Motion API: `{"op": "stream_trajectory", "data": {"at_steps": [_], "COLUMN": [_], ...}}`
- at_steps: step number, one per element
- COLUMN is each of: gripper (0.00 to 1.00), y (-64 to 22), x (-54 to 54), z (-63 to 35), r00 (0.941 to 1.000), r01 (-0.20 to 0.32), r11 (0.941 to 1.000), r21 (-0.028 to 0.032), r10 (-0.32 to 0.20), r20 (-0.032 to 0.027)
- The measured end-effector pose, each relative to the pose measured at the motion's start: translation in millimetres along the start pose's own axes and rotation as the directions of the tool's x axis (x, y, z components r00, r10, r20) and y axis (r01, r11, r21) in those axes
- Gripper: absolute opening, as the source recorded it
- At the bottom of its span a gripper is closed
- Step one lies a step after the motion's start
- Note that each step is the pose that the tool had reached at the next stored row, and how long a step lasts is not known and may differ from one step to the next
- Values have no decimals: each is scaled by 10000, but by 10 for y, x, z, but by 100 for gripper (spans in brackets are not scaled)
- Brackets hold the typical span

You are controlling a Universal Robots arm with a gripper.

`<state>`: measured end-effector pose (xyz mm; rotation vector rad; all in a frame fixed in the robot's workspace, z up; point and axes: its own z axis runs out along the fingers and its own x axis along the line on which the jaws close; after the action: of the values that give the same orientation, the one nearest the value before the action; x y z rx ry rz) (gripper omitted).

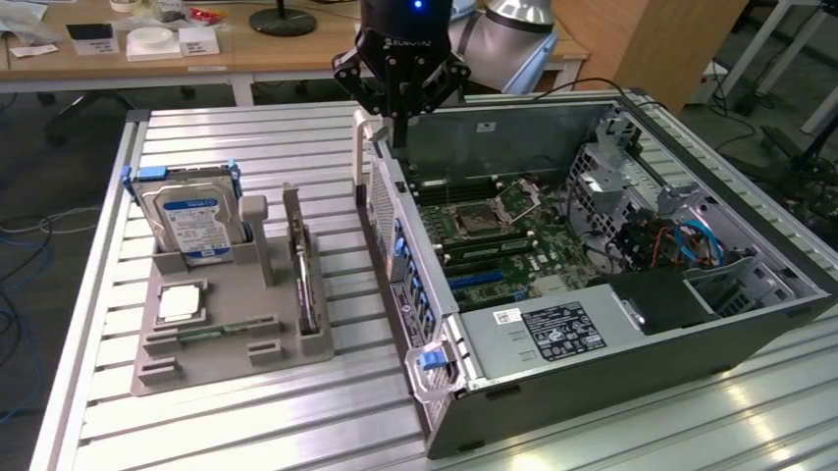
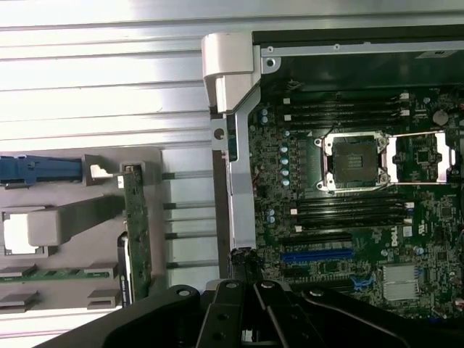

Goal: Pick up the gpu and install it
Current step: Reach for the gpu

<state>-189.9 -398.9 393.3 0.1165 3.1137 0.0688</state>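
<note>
Gpu (image 1: 302,270) parked, gripper (image 1: 399,110) empty
At the exterior view's left we see the gpu on edge in the grey holder (image 1: 196,365); further right the gripper hangs pinched closed on nothing above the case (image 1: 629,383) wall.

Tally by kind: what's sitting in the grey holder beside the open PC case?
hard drive: 1
graphics card: 1
memory stick: 1
square silver chip: 1
Total: 4
</note>
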Motion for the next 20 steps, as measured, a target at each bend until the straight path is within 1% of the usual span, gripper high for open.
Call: {"op": "stream_trajectory", "data": {"at_steps": [20], "gripper": [11], "y": [-12], "x": [167], "z": [-5], "r00": [10000], "r01": [-1], "r11": [10000], "r21": [0], "r10": [1], "r20": [0]}}
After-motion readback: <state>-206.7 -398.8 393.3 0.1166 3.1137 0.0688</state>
